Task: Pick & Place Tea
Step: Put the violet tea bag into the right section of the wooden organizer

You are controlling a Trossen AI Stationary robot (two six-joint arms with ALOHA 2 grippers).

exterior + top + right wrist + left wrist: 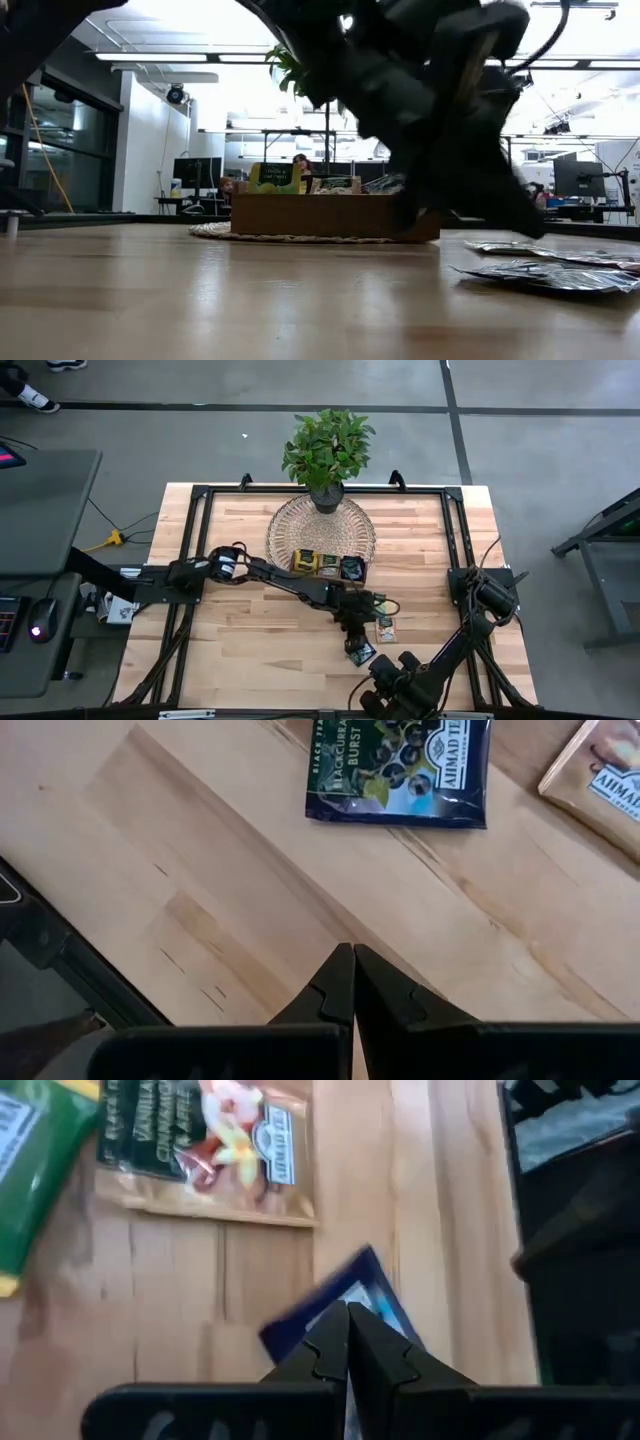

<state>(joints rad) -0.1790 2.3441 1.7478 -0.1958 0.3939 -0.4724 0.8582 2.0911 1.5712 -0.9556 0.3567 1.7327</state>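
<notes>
Loose tea sachets lie flat on the wooden table: a tan one [385,628] [205,1150] and a green one [385,605] [30,1170]. A dark blue sachet [360,652] [400,765] lies nearer the front edge. My left gripper [357,636] [348,1312] reaches in from the left, slanting down, and is shut at this blue sachet. My right gripper [380,672] [352,952] hangs shut just short of the same sachet on its near side, over bare wood, touching nothing. The brown tray [328,567] [330,212] holds upright sachets. My left gripper has the dark blue sachet [335,1295] at its shut fingertips and comes at it slanting down from the table's left. The fingers themselves cover the place of contact. The sachet's far corner [368,1258] shows beyond the tips, at or close to the table.
The tray stands on a round woven mat [320,528] with a potted plant [327,450] at the table's far middle. Black rails [200,550] frame the table. More sachets [560,272] lie at the right in the low view. Bare wood spreads at the front left.
</notes>
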